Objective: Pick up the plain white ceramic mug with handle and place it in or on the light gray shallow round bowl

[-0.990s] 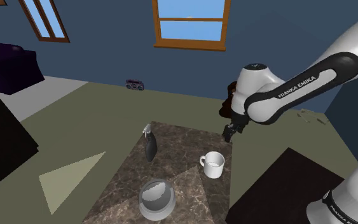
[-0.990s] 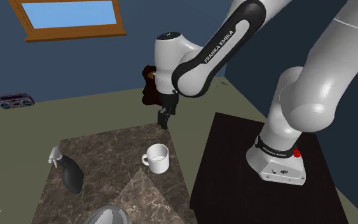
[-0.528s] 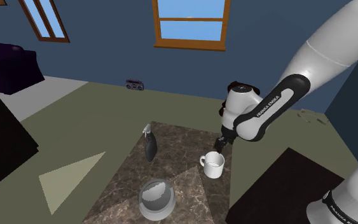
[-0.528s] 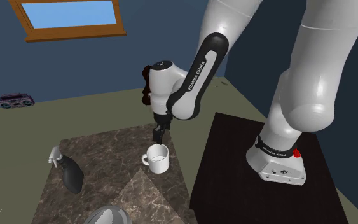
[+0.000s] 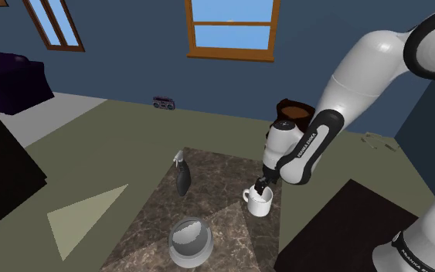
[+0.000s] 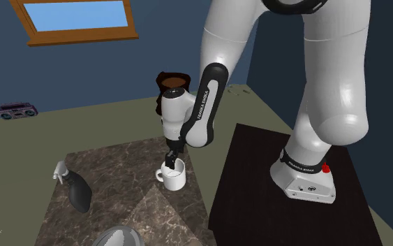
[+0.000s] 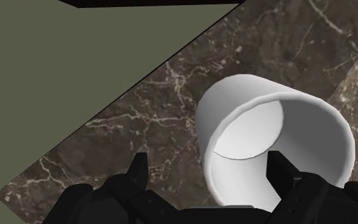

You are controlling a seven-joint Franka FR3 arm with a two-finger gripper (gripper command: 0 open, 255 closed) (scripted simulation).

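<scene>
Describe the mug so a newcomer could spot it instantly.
On the dark marbled table, near the edge by the black stand, a mug sits under the claw. Unlike the dark spray bottle and grey bowl, it is white with a handle.

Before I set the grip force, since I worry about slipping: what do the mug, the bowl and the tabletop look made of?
Mug: plain matte white, evenly shaded, no gloss; ceramic is possible, but the look leaves it open. Bowl: light grey with a bright sheen inside, perhaps glazed or metal. Tabletop: dark brown with pale veins, like polished marble.
</scene>
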